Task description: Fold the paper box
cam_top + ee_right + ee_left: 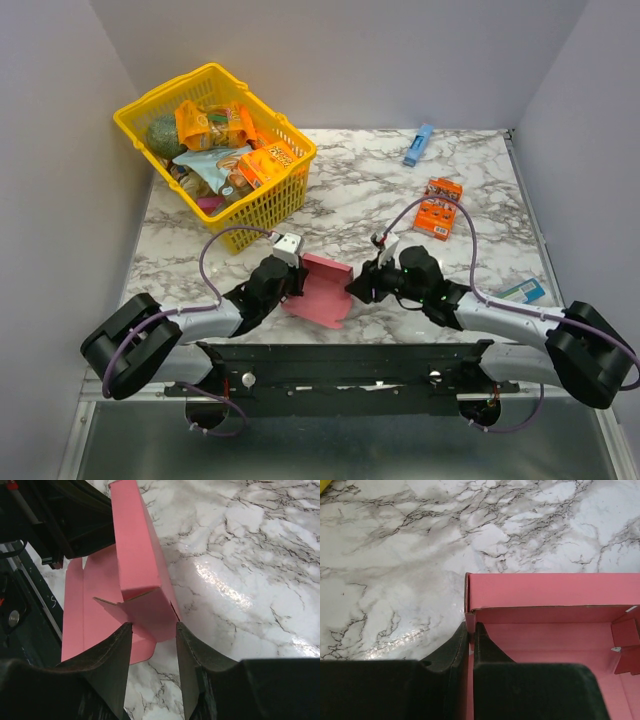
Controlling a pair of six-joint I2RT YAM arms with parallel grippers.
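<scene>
Worktop [350, 190]: marble-patterned surface, white with grey veining, smooth and glossy; both wrist views show a bright sheen on it.

Paper box [322, 290], centre of the overhead frame: thin pink card, matt, smooth, unprinted, with crisp creases and clean cut edges.

Left hand [470, 632] and right hand [152, 630]: black fingers, matt, finely grained, plastic by appearance.

Basket [265, 205], upper left: yellow plastic lattice, slight shine. Packets [205, 125] inside it: glossy film.

Rail [340, 365], along the bottom: black, matt, metal by appearance. Sheet [330, 440] below it: dull grey metal.
</scene>
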